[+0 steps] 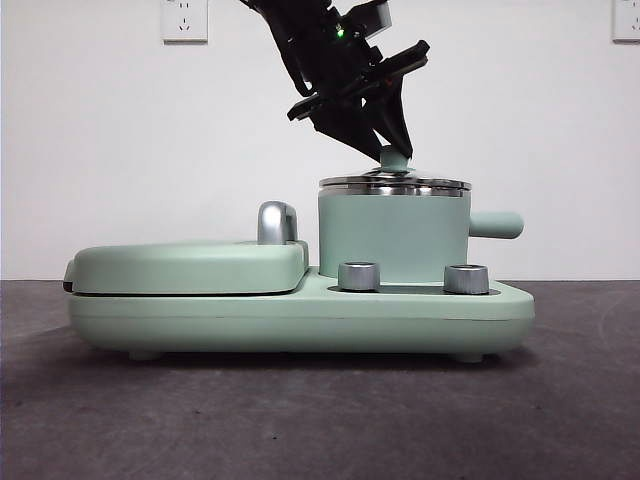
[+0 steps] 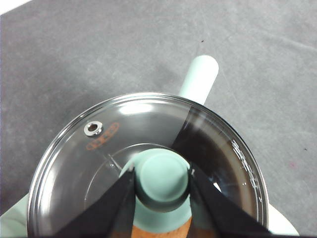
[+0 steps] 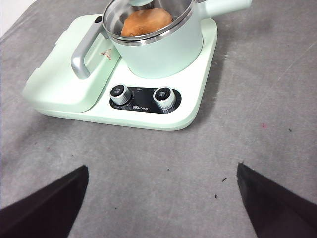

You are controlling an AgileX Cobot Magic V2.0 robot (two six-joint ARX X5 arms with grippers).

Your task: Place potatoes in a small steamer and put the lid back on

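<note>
The small steamer (image 1: pixel 390 238) stands on the right half of a mint-green cooker base (image 1: pixel 300 318), its stubby handle (image 1: pixel 497 224) pointing right. The lid (image 1: pixel 395 183) lies flat on the steamer's rim. My left gripper (image 1: pixel 392 148) comes down from above and is shut on the lid's green knob (image 2: pixel 162 173). An orange-tan potato (image 3: pixel 146 22) lies inside the steamer (image 3: pixel 163 49) and shows through the glass of the lid (image 2: pixel 99 148). My right gripper (image 3: pixel 162 167) is open and empty over the grey table, in front of the cooker.
A flat mint-green griddle cover (image 1: pixel 190 265) with a chrome handle (image 1: pixel 277 222) fills the cooker's left half. Two silver dials (image 1: pixel 359 276) (image 1: pixel 466 278) sit on its front. A white wall with outlets stands behind.
</note>
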